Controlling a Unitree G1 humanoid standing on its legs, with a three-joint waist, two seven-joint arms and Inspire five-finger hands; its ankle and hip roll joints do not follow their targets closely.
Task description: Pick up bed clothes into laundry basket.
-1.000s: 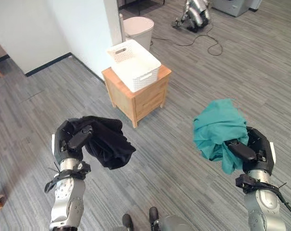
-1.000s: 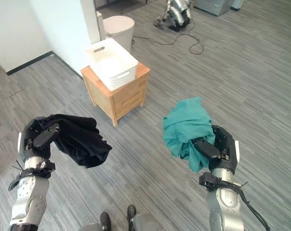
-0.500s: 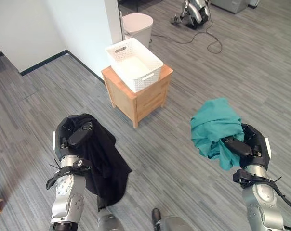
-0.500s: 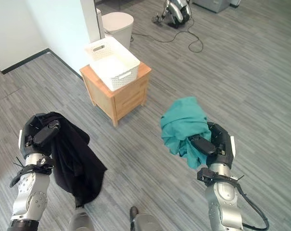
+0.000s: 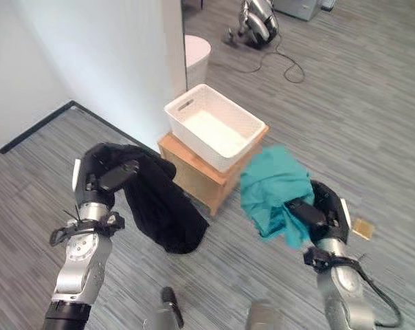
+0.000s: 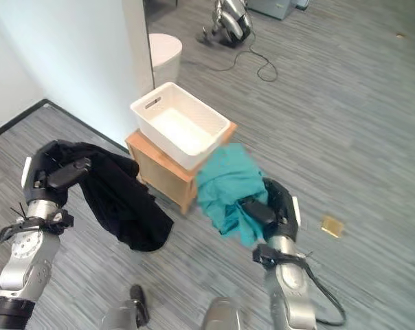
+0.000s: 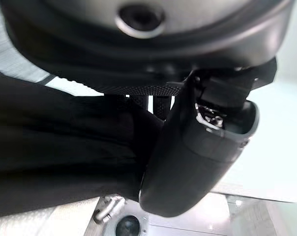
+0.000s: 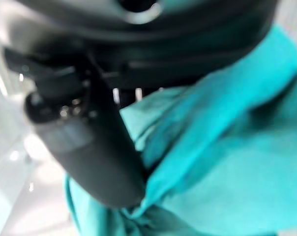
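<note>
Now the left hand [image 5: 106, 175] grips black clothes [image 5: 159, 206] and the right hand [image 5: 316, 214] grips green clothes [image 5: 273, 185], close by the empty white basket [image 5: 214, 130]. Next, both should probably go over it and drop.

Colours here: the cloth [image 5: 163, 206] on the left is plain black, the other cloth [image 5: 273, 189] solid teal. The basket [image 5: 214, 127] is white with a perforated pattern, the cabinet [image 5: 194, 180] light wood, the floor [image 5: 359, 110] grey-striped planks.
</note>
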